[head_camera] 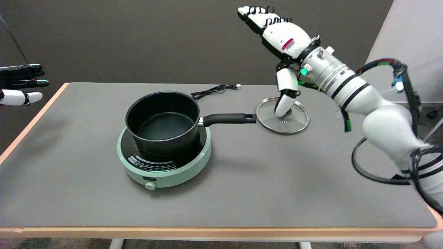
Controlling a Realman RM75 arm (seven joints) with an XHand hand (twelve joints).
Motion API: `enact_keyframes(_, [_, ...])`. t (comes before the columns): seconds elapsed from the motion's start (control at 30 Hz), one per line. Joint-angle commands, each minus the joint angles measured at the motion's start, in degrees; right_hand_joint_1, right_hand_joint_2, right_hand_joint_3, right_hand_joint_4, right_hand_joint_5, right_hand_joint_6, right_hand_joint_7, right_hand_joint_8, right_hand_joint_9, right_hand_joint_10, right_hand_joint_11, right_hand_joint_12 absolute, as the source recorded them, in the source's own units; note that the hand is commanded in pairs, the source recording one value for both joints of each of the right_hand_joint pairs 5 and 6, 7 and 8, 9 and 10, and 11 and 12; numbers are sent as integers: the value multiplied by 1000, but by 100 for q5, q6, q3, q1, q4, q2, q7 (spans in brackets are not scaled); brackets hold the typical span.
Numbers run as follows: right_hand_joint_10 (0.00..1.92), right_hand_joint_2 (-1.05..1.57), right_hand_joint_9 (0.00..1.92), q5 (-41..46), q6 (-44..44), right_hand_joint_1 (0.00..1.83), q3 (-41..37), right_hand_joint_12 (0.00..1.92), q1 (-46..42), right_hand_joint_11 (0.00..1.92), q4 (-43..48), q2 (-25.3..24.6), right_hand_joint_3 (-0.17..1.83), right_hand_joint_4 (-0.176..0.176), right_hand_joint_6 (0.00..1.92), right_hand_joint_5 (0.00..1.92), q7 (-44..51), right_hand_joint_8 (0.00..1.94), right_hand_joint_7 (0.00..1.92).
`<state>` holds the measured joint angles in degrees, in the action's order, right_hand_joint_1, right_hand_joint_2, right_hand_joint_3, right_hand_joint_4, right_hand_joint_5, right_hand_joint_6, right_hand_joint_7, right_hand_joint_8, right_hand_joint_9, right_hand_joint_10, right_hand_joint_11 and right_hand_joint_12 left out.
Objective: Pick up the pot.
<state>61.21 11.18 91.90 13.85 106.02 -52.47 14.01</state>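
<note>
Right hand is up in the air, fingers spread wide, holding nothing, thumb dangling over the glass lid. Just left of that lid, the black pot sits on the green hotplate, mid-worktop, handle pointing at the lid.

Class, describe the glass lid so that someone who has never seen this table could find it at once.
Start at the grey table and find the mint-green cooker with the black pot on it. Follow the pot's handle to its tip; the glass lid lies flat on the table just beyond it, below the raised right hand. It is the only see-through thing, a metal-rimmed disc.
</note>
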Motion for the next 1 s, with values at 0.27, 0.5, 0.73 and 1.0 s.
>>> enact_keyframes(0.27, [22, -1047, 22, -1329, -2915, 1247, 259, 22, -1448, 22, 147, -1170, 862, -21, 22, 22, 737, 22, 22])
enact_keyframes(0.5, [24, -1047, 24, -1273, -3069, 1244, 548, 24, -1382, 24, 161, -1220, 882, 0, 24, 24, 720, 24, 24])
enact_keyframes(0.73, [24, -1047, 24, -1331, -3384, 1247, 1332, 24, -1374, 24, -72, -2204, 883, 4, 24, 24, 2418, 24, 24])
enact_keyframes(1.0, [25, -1047, 25, -1275, -4002, 1262, 2188, 25, -1229, 25, -870, -3544, 859, 2, 25, 25, 4061, 25, 25])
